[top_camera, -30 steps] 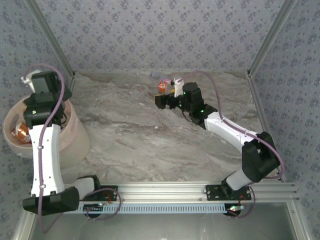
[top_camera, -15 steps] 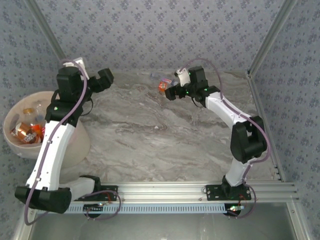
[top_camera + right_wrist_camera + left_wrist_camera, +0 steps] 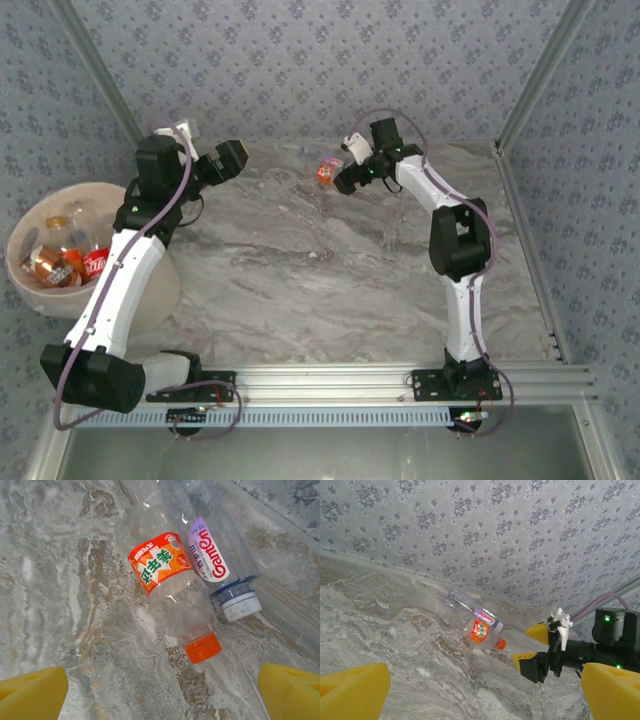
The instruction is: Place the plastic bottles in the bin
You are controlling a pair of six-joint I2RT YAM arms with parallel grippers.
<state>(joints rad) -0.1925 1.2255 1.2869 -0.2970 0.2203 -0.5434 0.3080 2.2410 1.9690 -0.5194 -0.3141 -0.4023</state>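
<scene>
Plastic bottles (image 3: 324, 170) lay at the table's (image 3: 300, 290) far edge in the top view, with the right gripper (image 3: 340, 180) spread wide just beside them. More sat in the bin (image 3: 160, 285) at the left edge, near the spread left gripper (image 3: 238, 155).

From the left wrist, the pair lay below the patterned wall (image 3: 495, 530).

From the right wrist, the orange-capped bottle (image 3: 172, 587) touched the white-capped bottle (image 3: 215, 555), which lay along the wall's foot.

Place: a robot test cell of a lab kind.
Walls: grey floral-patterned panels (image 3: 330, 70) are set up on three sides.
Frame: the panels are edged by bare aluminium posts (image 3: 535, 80).
Surface: a marble-patterned tabletop (image 3: 300, 290) is enclosed.
Mounting: the left arm (image 3: 108, 295) and right arm (image 3: 458, 310) are bolted to an aluminium rail (image 3: 340, 382).
</scene>
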